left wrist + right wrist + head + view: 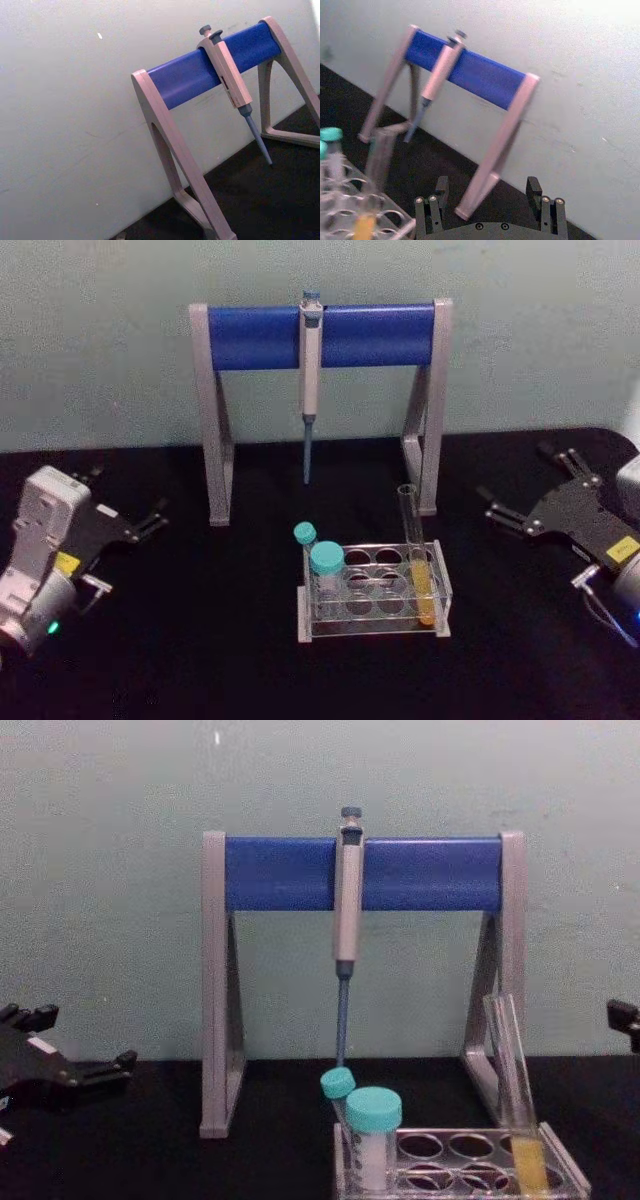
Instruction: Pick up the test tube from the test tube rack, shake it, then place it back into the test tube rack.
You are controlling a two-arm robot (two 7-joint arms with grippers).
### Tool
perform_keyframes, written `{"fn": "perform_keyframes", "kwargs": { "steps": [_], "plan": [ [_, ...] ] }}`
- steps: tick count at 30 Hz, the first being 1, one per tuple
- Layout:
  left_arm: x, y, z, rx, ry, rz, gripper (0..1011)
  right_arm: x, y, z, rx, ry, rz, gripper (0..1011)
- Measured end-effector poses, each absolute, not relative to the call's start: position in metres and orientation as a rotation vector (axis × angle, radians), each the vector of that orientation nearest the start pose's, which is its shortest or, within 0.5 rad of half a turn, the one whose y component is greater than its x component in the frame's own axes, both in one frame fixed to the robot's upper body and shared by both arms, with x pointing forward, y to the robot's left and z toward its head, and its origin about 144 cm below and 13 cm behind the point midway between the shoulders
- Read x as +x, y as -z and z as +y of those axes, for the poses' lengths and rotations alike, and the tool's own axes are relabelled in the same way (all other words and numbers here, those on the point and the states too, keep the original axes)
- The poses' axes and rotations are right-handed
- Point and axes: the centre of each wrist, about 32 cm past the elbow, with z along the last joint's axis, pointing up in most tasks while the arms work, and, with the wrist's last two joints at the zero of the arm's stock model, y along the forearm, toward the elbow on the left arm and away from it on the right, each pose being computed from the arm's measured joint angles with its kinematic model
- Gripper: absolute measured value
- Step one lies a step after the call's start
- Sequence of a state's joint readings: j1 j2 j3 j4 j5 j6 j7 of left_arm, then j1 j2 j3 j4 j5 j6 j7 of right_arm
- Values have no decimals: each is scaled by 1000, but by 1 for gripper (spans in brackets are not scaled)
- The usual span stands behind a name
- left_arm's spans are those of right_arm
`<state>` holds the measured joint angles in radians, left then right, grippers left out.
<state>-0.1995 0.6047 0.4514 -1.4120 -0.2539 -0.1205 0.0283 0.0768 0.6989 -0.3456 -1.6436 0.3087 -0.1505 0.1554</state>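
The test tube (417,565) leans in the test tube rack (372,631), in the end hole nearest the right hand (515,483). It is to that hand's left, a little closer to the robot and well apart from it. That hand is spread and empty. The left hand (125,500), off beyond the rack's far end, is spread too. As things lie, lifting, shaking and returning all look still to do.

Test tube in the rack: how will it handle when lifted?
Clear glass test tube: likely fragile and slippery. No cap, yellow liquid low down: probably bottom-heavy, may spill if tipped. It leans in the rack, so may snag.
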Motion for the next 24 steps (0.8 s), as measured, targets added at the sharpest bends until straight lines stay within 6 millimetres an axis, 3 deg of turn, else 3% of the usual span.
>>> {"fn": "perform_keyframes", "kwargs": {
  "steps": [11,24],
  "plan": [
    [489,-1140,310,304,-1248,-285,1001,461,-1192,-316,-181,866,-321,1000],
    [489,-1140,310,304,-1248,-285,1001,475,-1187,-305,-178,736,-238,1000]
  ]
}}
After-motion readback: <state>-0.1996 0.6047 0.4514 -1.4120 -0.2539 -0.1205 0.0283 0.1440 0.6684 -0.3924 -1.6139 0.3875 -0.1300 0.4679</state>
